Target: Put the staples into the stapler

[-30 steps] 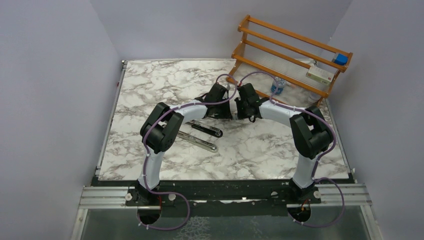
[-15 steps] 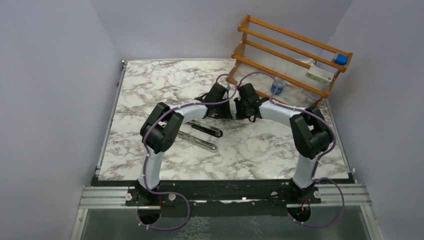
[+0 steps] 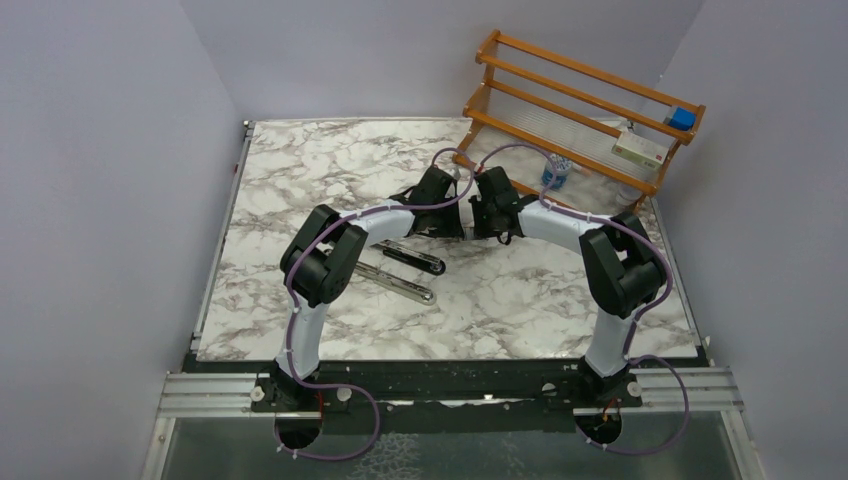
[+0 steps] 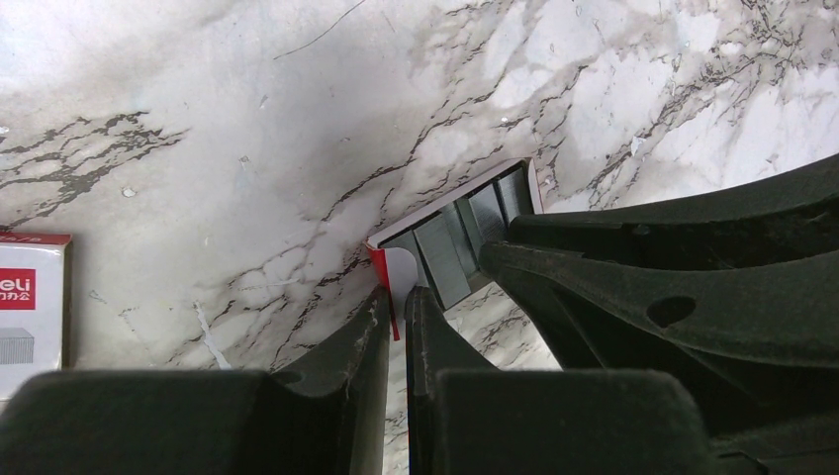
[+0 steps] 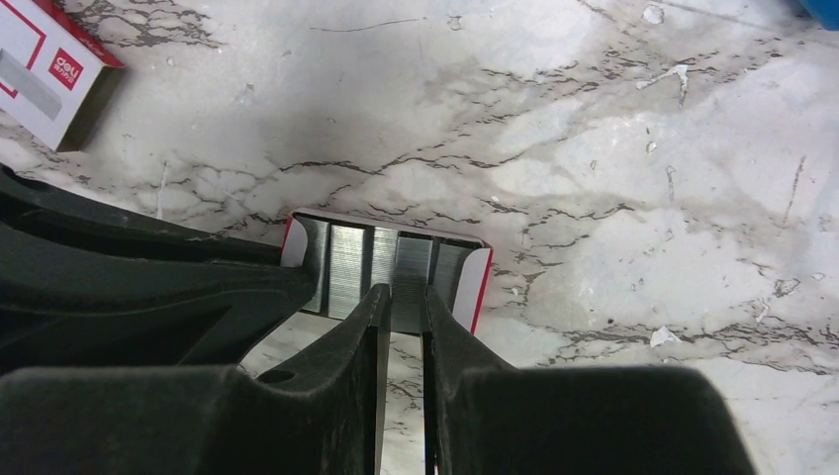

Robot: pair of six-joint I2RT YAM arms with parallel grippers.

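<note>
White arm links (image 3: 560,225), black joints (image 3: 322,262), purple cables (image 3: 340,455).

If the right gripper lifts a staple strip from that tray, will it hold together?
Probably stiff but brittle: the staple strips show seams, so one may snap there. The tray looks like thin card, likely light enough to slide without the left gripper pinching its flap.

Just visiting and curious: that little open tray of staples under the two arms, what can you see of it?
The staple tray is a tiny shallow card tray with red-and-white walls, lying flat on the marble table, packed with silver-grey strips side by side. The left arm's fingers pinch one end wall; the right arm's fingers are slightly open over the strips.
</note>
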